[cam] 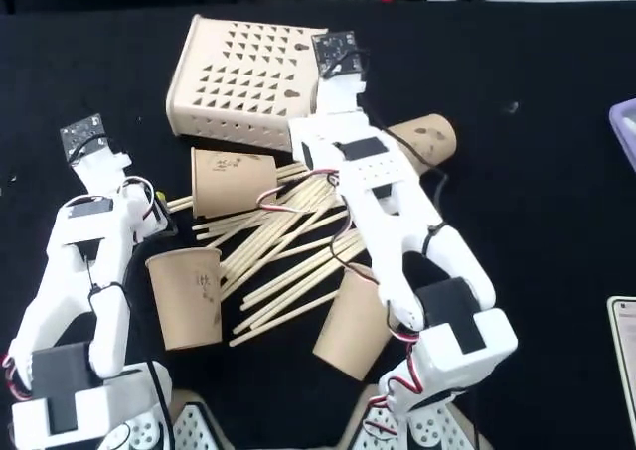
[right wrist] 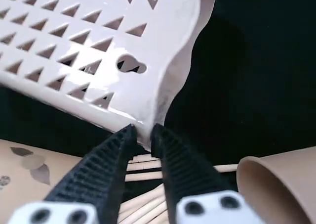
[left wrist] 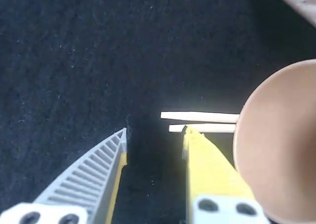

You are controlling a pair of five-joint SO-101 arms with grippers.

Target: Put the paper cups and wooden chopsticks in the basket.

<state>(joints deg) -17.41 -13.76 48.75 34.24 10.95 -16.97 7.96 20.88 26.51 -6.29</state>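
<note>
The beige basket [cam: 248,77] lies tipped on its side at the back of the black table. My right gripper [cam: 306,144] is at its near corner, and its black fingers [right wrist: 111,159] are shut on the basket's rim [right wrist: 143,127]. Several paper cups lie around a pile of wooden chopsticks [cam: 288,241]: one [cam: 234,182] beside the basket, one [cam: 186,296] at front left, one [cam: 358,321] under the right arm, one [cam: 427,137] to the right. My left gripper [left wrist: 154,132] hangs open just above the table, with two chopstick ends [left wrist: 200,116] at one fingertip and a cup [left wrist: 276,140] close beside it.
A purple object [cam: 626,132] and a pale card [cam: 624,341] sit at the table's right edge. The right arm [cam: 397,222] stretches over the chopstick pile. Bare black cloth lies to the far left and far right.
</note>
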